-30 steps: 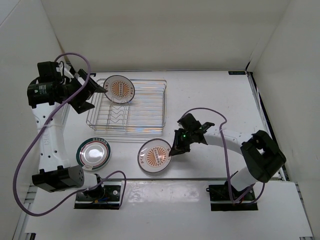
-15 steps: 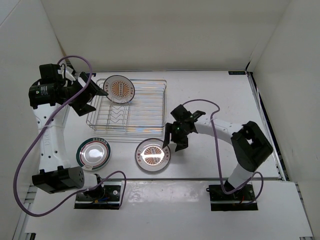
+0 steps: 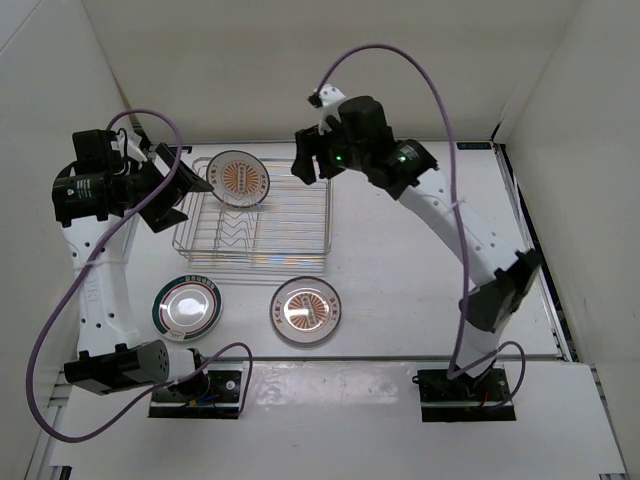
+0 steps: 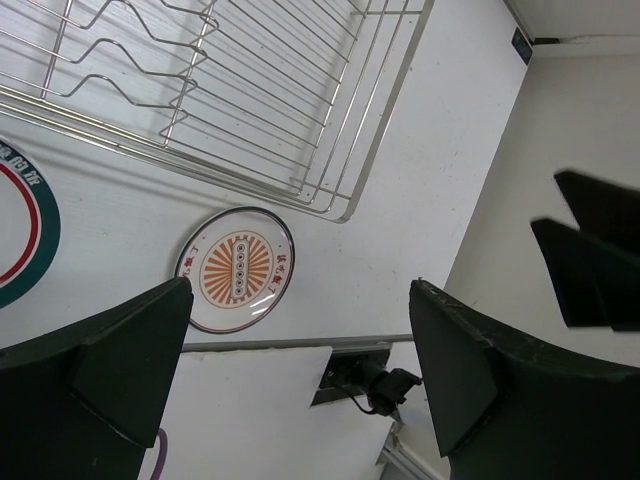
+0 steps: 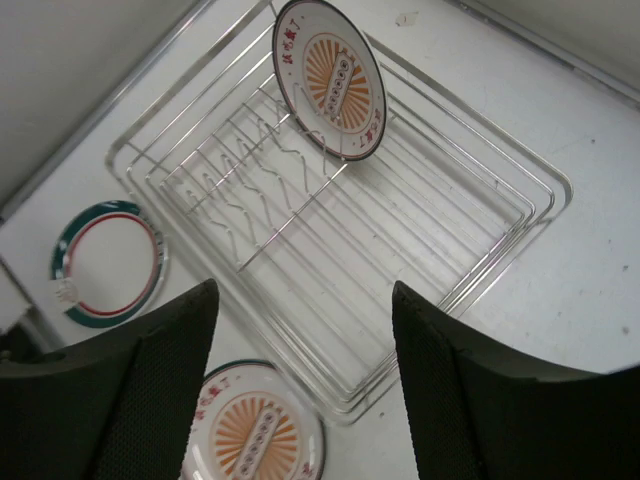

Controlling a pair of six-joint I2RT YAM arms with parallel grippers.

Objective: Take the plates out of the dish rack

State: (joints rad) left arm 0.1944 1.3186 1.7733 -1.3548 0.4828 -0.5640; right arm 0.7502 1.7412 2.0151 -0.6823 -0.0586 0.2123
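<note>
Counter (image 3: 420, 290): lots of bare white surface in front of the dish rack and out to the right. The side walls sit close on both flanks, so I'd watch wide elbow swings.
Dish rack (image 3: 285, 225): sits back-left on the counter. The raised wire rim and zigzag dividers are what a plate can snag on, so lift straight up and clear before going sideways.
Right fingers (image 3: 301, 165): hanging high over the rack's back edge, spread fairly wide, nothing in them. The wrist cam looks down on the whole rack.
Left fingers (image 3: 185, 180): spread all the way, empty, just off the rack's left end and nearest the standing plate, so probably the easier reach.
Racked plate (image 3: 238, 178): orange sunburst, leaning on edge in the back-left divider slot. Last one to unload, by my read. Pinch the top rim, one finger per face.
Sunburst plate (image 3: 306, 310): flat on the counter in front of the rack.
Green-rimmed plate (image 3: 187, 305): flat too, off to the left and apart from the sunburst plate. The open room lies right of that pair.
</note>
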